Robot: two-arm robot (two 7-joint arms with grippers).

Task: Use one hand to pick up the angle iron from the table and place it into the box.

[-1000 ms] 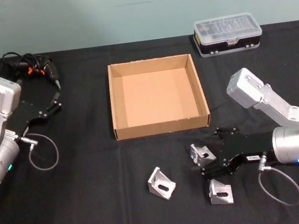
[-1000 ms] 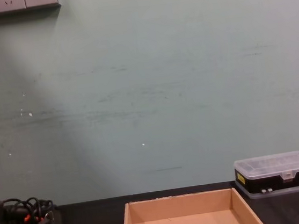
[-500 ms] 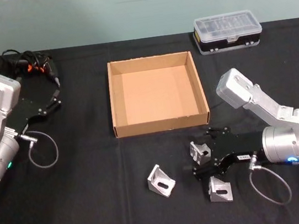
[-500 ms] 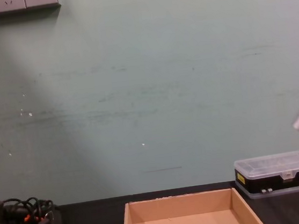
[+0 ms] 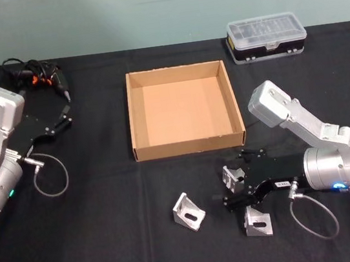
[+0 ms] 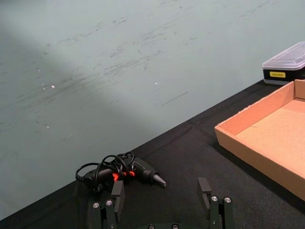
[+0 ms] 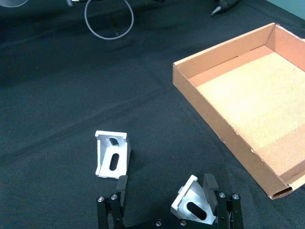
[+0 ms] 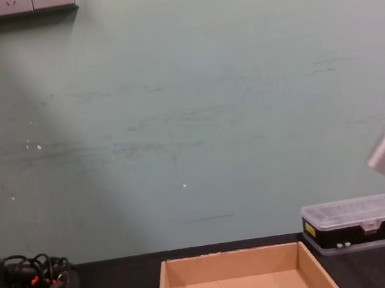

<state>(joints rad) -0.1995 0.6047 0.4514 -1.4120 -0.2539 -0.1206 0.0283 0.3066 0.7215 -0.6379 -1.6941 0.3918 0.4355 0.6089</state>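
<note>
The right gripper [image 5: 233,180] has slid leftward over the black surface [image 5: 114,257] since a second ago, and its wide-open jaws now straddle one silver angle iron [image 5: 235,176] lying on the surface. In the right wrist view this angle iron [image 7: 193,206] sits close against one finger [image 7: 209,183], with a gap to the other, and nothing is gripped. A white label [image 5: 282,184] on the gripper is too small to read. A second angle iron [image 5: 188,212] and a third angle iron [image 5: 257,221] lie nearby. The cardboard box [image 5: 189,147] stands just beyond. At the back right, a clear-lidded case [image 5: 267,37] carries a yellow label [image 6: 278,74] with unreadable writing. The left gripper [image 6: 161,191] hangs at the far left, jaws open and holding nothing, near a corded tool [image 5: 37,75].
</note>
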